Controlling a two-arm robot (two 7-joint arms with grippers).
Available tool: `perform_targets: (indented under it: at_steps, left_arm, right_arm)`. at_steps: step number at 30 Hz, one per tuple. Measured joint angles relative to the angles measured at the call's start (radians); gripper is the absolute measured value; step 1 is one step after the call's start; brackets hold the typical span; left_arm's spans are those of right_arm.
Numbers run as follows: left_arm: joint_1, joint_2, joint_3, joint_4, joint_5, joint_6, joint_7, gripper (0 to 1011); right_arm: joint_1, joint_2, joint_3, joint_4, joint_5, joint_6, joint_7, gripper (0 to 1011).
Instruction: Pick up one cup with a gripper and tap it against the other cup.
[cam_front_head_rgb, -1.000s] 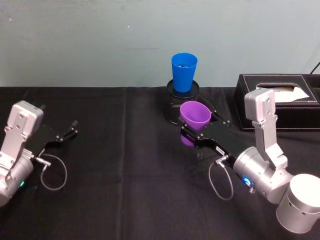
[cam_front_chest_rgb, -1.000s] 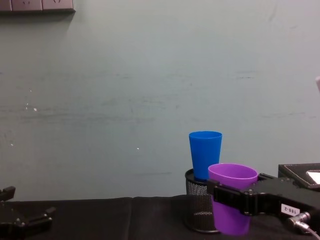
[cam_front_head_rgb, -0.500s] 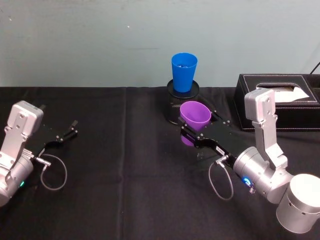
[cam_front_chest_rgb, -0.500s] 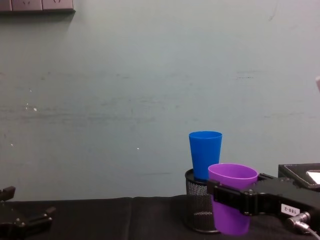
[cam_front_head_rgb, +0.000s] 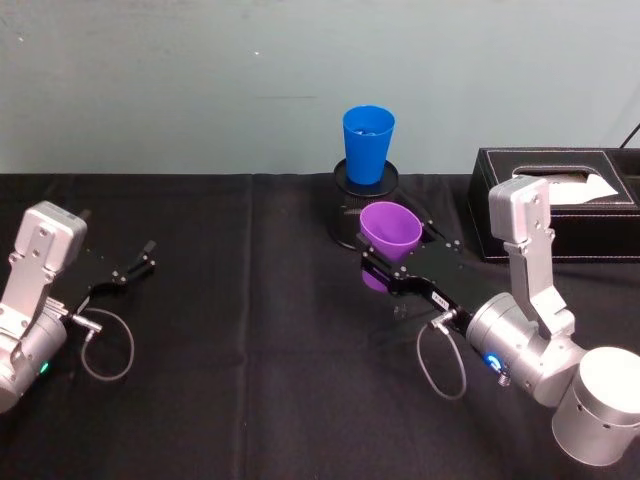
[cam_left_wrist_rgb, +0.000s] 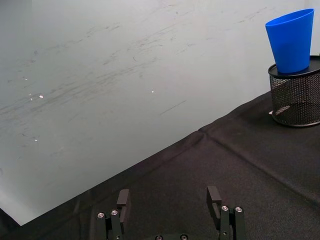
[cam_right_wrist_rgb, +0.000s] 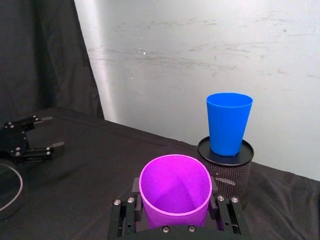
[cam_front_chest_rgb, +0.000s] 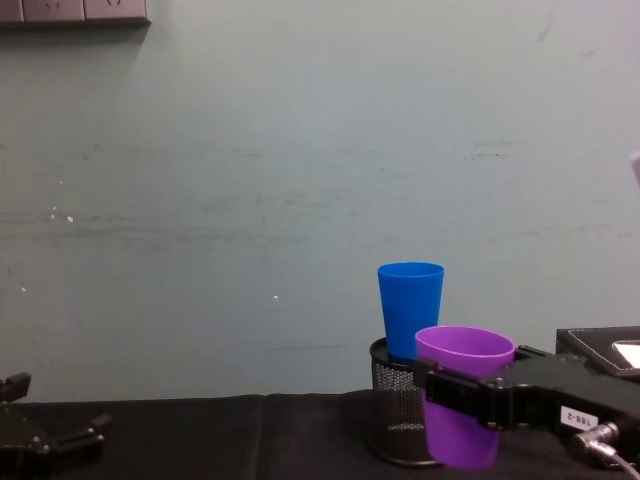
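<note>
My right gripper (cam_front_head_rgb: 392, 262) is shut on the purple cup (cam_front_head_rgb: 389, 232), holding it upright just above the black cloth. The same cup (cam_right_wrist_rgb: 175, 192) sits between the jaws in the right wrist view, and in the chest view the purple cup (cam_front_chest_rgb: 462, 405) hangs in the right gripper (cam_front_chest_rgb: 465, 397). The blue cup (cam_front_head_rgb: 367, 143) stands upright on a black mesh pen holder (cam_front_head_rgb: 356, 210) just behind the purple one, a small gap apart; the blue cup (cam_front_chest_rgb: 410, 310) rises higher. My left gripper (cam_front_head_rgb: 136, 262) rests open at the far left, its fingers (cam_left_wrist_rgb: 122, 199) spread.
A black tissue box (cam_front_head_rgb: 560, 205) stands at the back right, close to my right arm. A pale wall (cam_front_head_rgb: 180, 80) runs behind the table's far edge. The black cloth (cam_front_head_rgb: 250, 330) lies bare between the two arms.
The purple cup has risen very slightly in my right gripper's hold. The left arm has not moved.
</note>
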Motion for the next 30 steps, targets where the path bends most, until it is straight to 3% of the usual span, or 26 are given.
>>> perform_targets:
  at_steps: [6,20,30]
  left_arm:
    - [0.0,0.0,0.0,0.0,0.0,0.0,0.0,1000]
    - [0.0,0.0,0.0,0.0,0.0,0.0,0.0,1000]
    - [0.0,0.0,0.0,0.0,0.0,0.0,0.0,1000]
  right_arm:
    - [0.041,-0.024,0.004,0.038,-0.018,0.014,0.009,731]
    - [0.193,-0.097,0.018,0.176,0.019,0.12,0.024,731]
    - [0.259,-0.125,0.013,0.247,0.026,0.145,0.016,731]
